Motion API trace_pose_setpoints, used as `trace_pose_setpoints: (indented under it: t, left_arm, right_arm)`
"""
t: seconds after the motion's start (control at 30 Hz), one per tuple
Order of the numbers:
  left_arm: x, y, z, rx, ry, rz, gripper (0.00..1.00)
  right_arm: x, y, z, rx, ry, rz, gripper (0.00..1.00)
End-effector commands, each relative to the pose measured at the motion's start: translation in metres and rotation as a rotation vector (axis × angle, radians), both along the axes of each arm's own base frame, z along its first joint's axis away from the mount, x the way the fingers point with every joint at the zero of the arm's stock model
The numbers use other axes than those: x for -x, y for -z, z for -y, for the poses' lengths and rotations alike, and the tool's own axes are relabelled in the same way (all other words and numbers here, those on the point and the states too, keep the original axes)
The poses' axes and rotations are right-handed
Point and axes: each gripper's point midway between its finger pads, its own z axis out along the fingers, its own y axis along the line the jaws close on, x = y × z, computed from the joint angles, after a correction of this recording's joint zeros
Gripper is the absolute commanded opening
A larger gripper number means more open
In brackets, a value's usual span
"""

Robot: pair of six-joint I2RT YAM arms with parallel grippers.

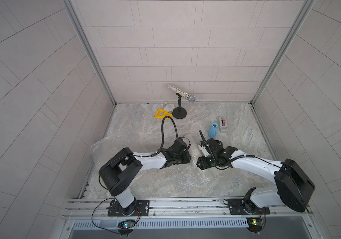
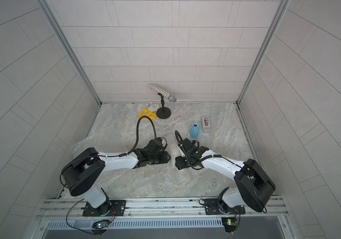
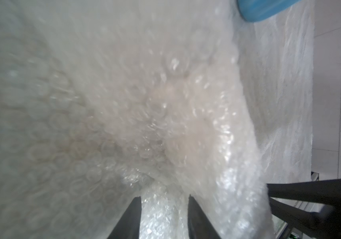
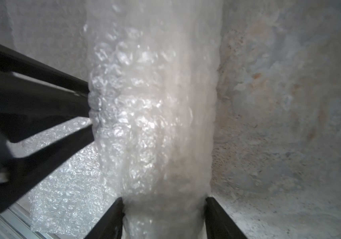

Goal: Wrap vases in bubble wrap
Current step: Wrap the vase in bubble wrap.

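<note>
So the white vase is lying on its side mid-worktop, rolled up tight in bubble wrap. All I get is a pale tube shape through the bubbles. The rest of that clear, crinkly sheet sprawls flat over the near part of the worktop, and its left edge is puffed up off the surface. The little blue vase is unwrapped: ribbed, narrow neck, standing upright just behind the far end of the roll.
</note>
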Motion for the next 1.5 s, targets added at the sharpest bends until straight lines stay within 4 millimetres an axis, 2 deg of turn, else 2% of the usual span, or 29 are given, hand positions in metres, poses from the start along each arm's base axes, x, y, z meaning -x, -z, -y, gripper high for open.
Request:
trace_pose_setpoints:
  t: [0.0,0.13,0.27,0.37,0.6,0.7,0.9,1.23,1.47]
  left_arm:
    - [0.002,-0.017,-0.016,-0.015,-0.009,0.032,0.47]
    - [-0.002,-0.039,-0.010,0.034,-0.032,0.039,0.51]
    - [-0.008,-0.052,0.014,0.082,-0.028,0.049,0.62]
    - [-0.011,-0.047,0.030,0.081,-0.023,0.034,0.66]
    - [-0.010,-0.016,0.038,0.045,-0.056,-0.011,0.69]
    - [-0.006,0.000,0.029,0.001,-0.068,-0.023,0.69]
    - [0.009,0.024,0.006,-0.075,-0.069,-0.054,0.59]
    - [0.020,0.029,-0.029,-0.141,-0.080,-0.044,0.55]
    - [0.027,0.037,-0.038,-0.169,-0.059,-0.067,0.54]
  right_arm:
    - [0.008,0.021,0.022,0.130,0.031,-0.021,0.61]
    - [0.008,0.022,0.022,0.155,0.034,-0.001,0.60]
    - [0.007,0.023,0.021,0.159,0.042,0.006,0.60]
    - [0.005,0.023,0.020,0.158,0.042,0.010,0.60]
    - [0.003,0.022,0.021,0.161,0.051,0.028,0.60]
    - [0.000,0.018,0.022,0.159,0.058,0.044,0.61]
    - [0.000,0.005,0.021,0.140,0.059,0.065,0.66]
    - [0.008,-0.031,0.003,0.006,0.018,0.064,0.74]
    - [0.013,-0.032,-0.008,-0.040,-0.006,0.012,0.76]
